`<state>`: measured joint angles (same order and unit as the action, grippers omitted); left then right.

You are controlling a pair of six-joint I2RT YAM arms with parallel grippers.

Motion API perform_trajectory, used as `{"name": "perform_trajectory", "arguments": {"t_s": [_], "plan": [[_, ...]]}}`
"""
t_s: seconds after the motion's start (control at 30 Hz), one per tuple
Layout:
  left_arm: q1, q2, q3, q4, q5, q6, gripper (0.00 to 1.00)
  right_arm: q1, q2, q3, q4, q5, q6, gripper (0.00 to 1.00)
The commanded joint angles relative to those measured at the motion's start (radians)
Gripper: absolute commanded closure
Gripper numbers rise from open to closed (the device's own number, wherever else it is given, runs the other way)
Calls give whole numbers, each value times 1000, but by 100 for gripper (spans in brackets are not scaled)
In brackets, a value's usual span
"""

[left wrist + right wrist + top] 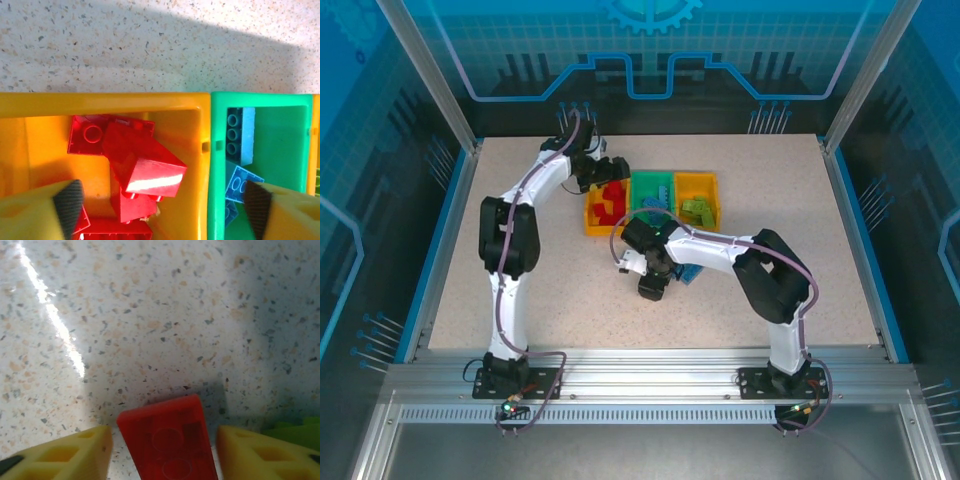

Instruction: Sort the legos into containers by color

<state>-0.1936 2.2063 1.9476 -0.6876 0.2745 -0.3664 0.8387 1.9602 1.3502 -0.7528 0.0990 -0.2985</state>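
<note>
A speckled beige table [770,280], edged in blue, is sitting inside an aluminium frame [430,75] with blue-lit panels behind it. Three bins are standing in a row near the far edge. The left yellow bin [100,102] is holding red bricks [150,172], the green bin [260,100] blue bricks [241,135], and the right yellow bin [698,178] light green bricks [696,210]. The left gripper [162,210] is hovering with its fingers spread wide over the back of the left yellow bin. Near the table's middle the right gripper [653,288] is pointing down. Its fingers [75,455] are closely flanking a red brick [170,445] lying on the surface; whether they are pinching it I cannot tell.
</note>
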Motion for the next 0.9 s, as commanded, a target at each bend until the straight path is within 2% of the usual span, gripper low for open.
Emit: {"name": "perform_trajectory", "arguments": {"t_s": [0.0,0.2,0.27,0.53,0.7,0.87], "plan": [[-1,-108,-58,37,10,-29,1,11,26,19,-36,17,-6,49],[-1,-233,-177,118,-12,-60,1,13,-1,22,-40,-15,2,68],[0,-274,-215,142,-18,-69,1,14,-32,35,-37,-50,7,71],[38,-409,-424,243,-89,-127,1,-73,-98,152,46,-304,107,76],[87,-474,-571,287,-108,-157,1,-129,-29,290,63,-384,224,76],[92,-504,-659,298,-139,-149,1,-200,118,493,73,-463,437,78]]}}
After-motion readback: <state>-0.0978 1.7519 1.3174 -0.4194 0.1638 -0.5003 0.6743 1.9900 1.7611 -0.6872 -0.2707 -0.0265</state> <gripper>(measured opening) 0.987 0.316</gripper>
